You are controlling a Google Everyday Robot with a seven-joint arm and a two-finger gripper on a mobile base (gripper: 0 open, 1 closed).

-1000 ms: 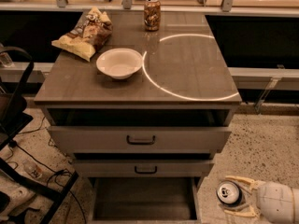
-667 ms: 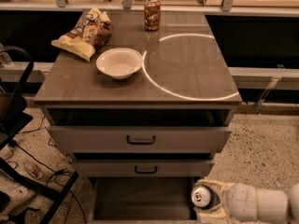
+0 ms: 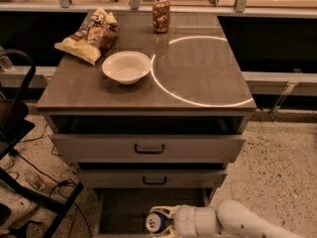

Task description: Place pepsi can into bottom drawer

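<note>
The pepsi can (image 3: 154, 222), dark blue with a silver top, is upright in my gripper (image 3: 163, 220) at the bottom of the camera view. My gripper is shut on the can and holds it over the open bottom drawer (image 3: 124, 209), near its front middle part. My white arm (image 3: 237, 222) reaches in from the lower right. The drawer's dark interior shows to the left of the can. The can is partly hidden by my gripper.
The grey cabinet top (image 3: 198, 78) carries a white bowl (image 3: 127, 67), a chip bag (image 3: 91, 35) and a brown patterned can (image 3: 161, 15). The top drawer (image 3: 148, 148) and middle drawer (image 3: 153, 179) stand partly open above. A black chair frame (image 3: 20, 148) and cables lie at the left.
My arm has moved left with the pepsi can, from the floor area right of the cabinet to over the open bottom drawer.
</note>
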